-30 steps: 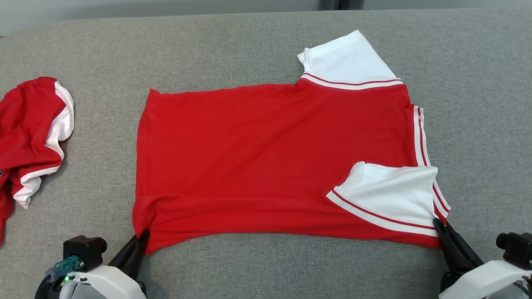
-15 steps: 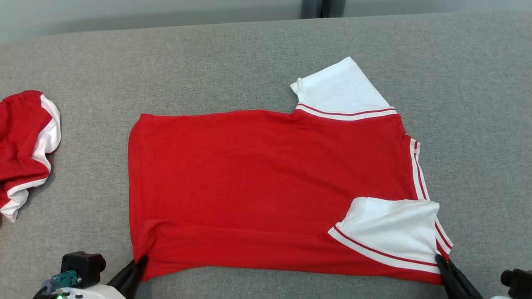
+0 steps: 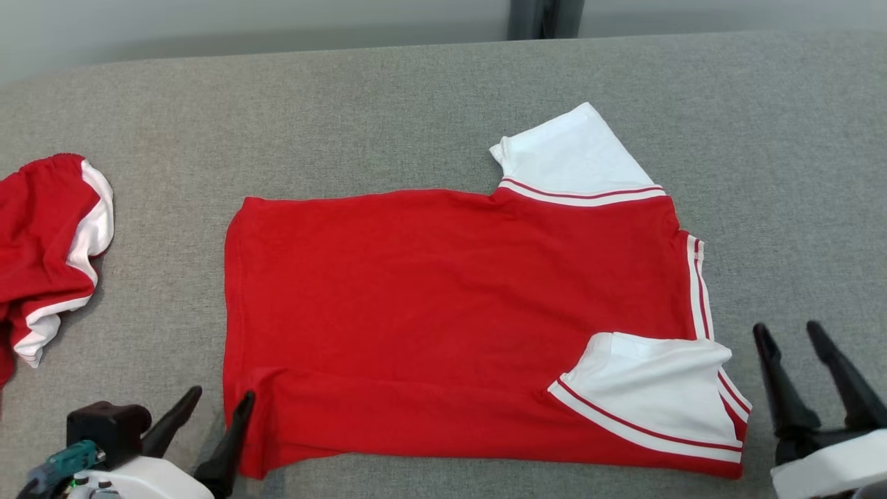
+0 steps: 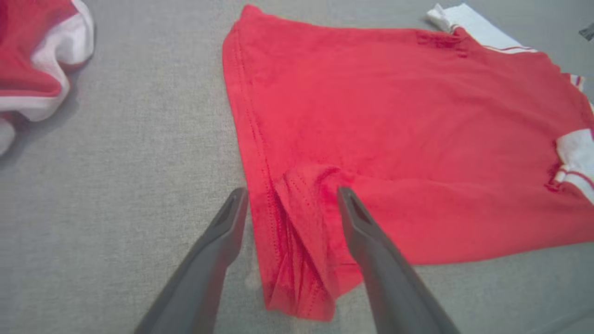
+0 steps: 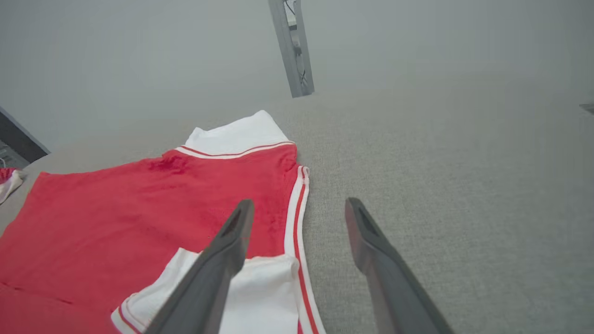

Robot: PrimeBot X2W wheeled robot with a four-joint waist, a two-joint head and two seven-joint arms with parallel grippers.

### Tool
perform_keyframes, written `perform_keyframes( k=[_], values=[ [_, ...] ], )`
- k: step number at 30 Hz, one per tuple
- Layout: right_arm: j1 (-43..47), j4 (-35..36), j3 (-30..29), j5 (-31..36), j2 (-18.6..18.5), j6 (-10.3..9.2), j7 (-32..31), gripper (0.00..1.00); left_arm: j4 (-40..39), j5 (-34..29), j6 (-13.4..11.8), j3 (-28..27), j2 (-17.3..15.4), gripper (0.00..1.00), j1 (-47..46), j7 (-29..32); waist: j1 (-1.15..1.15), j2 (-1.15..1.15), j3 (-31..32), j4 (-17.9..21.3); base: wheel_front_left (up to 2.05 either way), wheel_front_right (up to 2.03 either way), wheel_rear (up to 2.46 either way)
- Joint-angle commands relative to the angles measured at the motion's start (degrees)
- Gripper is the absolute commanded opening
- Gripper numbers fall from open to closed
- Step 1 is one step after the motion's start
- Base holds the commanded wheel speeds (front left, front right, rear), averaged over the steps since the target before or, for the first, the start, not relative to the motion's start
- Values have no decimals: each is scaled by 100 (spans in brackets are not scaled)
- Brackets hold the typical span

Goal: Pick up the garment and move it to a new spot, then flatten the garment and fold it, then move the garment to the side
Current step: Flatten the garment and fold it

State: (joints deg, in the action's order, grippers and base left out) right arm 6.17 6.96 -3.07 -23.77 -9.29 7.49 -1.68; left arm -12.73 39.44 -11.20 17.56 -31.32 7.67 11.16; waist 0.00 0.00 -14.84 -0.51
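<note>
Okay, grey counter [image 3: 416,97] is carrying the red garment [image 3: 450,312], lying flat mid-counter, with the near white sleeve [image 3: 658,388] folding in over the body and the far sleeve [image 3: 575,156] sticking out. Second red-and-white garment [image 3: 41,235] is sitting bunched at the left edge, well apart. Left gripper [image 3: 223,392] is gaping open, holding nothing, fingers straddling the rumpled hem corner [image 4: 301,241]. Right gripper [image 3: 786,326] is hanging open and empty just beside the near white sleeve.

Crumpled red-and-white cloth [image 3: 48,235] at the far left of the grey fabric counter [image 3: 346,104], dark upright post [image 3: 545,19] beyond its back edge, pale wall [image 3: 208,28] behind.
</note>
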Motion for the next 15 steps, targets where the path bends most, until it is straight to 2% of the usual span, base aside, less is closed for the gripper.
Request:
perform_keyframes(
  k=[1, 6, 15],
  values=[
    [-96, 78, -26, 61, -6, 0, 86, 100, -54, 21, -46, -65, 14, 100, -66, -67, 0, 0, 15, -18, 0, 0, 0],
    [-440, 380, -56, 404, 78, 0, 288, 100, -332, -206, -268, -375, 277, 100, -379, -769, 0, 0, 63, -73, 0, 0, 0],
    [-694, 365, 142, 508, 203, 0, 179, 100, 104, -614, -381, -136, 590, 100, -964, -1158, 0, 0, 44, -34, 0, 0, 0]
  ],
)
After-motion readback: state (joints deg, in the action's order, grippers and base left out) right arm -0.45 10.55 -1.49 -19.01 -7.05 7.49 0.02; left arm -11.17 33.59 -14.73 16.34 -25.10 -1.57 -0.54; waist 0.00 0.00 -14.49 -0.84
